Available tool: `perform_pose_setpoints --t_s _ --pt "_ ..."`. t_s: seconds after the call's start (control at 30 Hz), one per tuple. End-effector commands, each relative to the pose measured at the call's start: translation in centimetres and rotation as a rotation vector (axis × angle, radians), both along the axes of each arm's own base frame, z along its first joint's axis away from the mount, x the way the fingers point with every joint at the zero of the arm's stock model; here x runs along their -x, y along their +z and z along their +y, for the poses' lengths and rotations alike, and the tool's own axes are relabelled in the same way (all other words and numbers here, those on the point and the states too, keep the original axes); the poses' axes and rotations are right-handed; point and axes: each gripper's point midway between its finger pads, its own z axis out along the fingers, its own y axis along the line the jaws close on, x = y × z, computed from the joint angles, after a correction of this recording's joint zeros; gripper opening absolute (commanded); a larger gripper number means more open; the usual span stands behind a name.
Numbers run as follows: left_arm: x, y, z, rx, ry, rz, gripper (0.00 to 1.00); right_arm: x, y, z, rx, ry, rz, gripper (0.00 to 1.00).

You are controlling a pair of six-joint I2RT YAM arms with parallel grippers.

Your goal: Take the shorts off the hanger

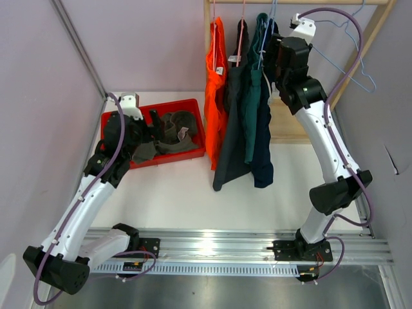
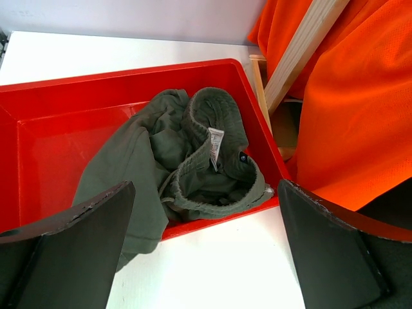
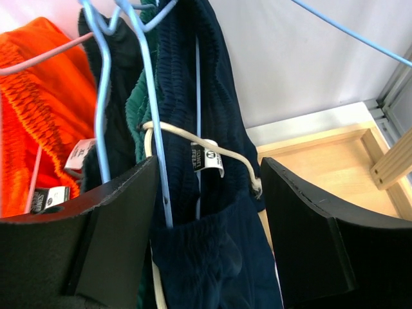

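Observation:
Four shorts hang on the rail: orange (image 1: 215,96), charcoal grey (image 1: 233,129), teal (image 1: 252,109) and navy (image 1: 262,148). My right gripper (image 1: 273,51) is up at the hangers, open, its jaws straddling the navy shorts' waistband (image 3: 212,257). The left finger lies against the light blue hanger wire (image 3: 158,161), and a gap shows at the right finger. A white drawstring (image 3: 193,138) loops across the navy fabric. Olive shorts (image 2: 187,161) lie crumpled in the red bin (image 2: 64,129). My left gripper (image 2: 206,251) hovers open by the bin's near edge, holding nothing.
The red bin (image 1: 154,107) stands at the back left of the white table. The rack's wooden post (image 2: 302,45) and base (image 3: 322,161) are beside the hanging clothes. An empty blue hanger hangs on the rail right of my right gripper. Purple walls close in both sides.

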Motion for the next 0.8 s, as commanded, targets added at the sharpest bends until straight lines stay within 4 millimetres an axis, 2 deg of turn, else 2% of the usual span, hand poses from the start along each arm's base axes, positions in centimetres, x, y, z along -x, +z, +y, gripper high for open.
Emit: perform_pose_setpoints --t_s 0.0,0.2,0.27,0.3,0.33,0.37,0.4,0.43,0.53,0.6,0.67,0.73,0.77 --pt "0.2 1.0 -0.1 0.013 -0.016 -0.038 0.99 -1.2 0.3 -0.1 -0.034 -0.005 -0.037 0.70" --pt "0.3 1.0 0.0 0.017 -0.013 -0.036 0.99 -3.3 -0.9 0.1 -0.041 0.002 -0.034 0.66" --pt "0.3 1.0 0.0 0.019 -0.012 -0.038 1.00 -4.1 0.3 -0.2 -0.053 0.001 -0.064 0.63" --pt "0.3 1.0 -0.1 0.019 -0.015 -0.035 0.99 -5.3 -1.1 0.4 -0.042 0.017 -0.032 0.59" --pt "0.3 0.9 -0.1 0.019 -0.015 -0.033 0.99 -5.8 -0.9 0.4 -0.043 0.021 -0.033 0.55" --pt "0.3 0.9 0.0 0.016 -0.013 -0.034 0.99 -5.7 1.9 0.3 -0.058 0.025 -0.089 0.48" --pt "0.3 0.8 0.0 0.015 -0.010 -0.032 0.99 -6.2 1.9 0.5 -0.058 0.029 -0.087 0.42" --pt "0.3 0.9 0.1 0.014 -0.009 -0.034 0.99 -7.1 0.5 1.0 -0.048 0.037 -0.055 0.35" --pt "0.2 0.9 0.1 0.013 -0.007 -0.031 0.99 -7.4 1.6 1.6 -0.064 0.063 -0.092 0.27" --pt "0.2 0.8 0.2 0.012 -0.004 -0.028 0.99 -7.6 1.2 1.8 -0.071 0.069 -0.088 0.20" --pt "0.2 0.6 0.2 0.012 -0.005 -0.024 0.99 -7.6 1.1 1.6 -0.080 0.066 -0.088 0.02" --pt "0.1 0.7 0.2 0.015 -0.008 -0.024 0.99 -7.6 0.6 1.6 -0.083 0.069 -0.074 0.00" --pt "0.0 0.6 0.1 0.016 -0.009 -0.021 0.99 -7.3 1.0 1.4 -0.084 0.069 -0.081 0.00"
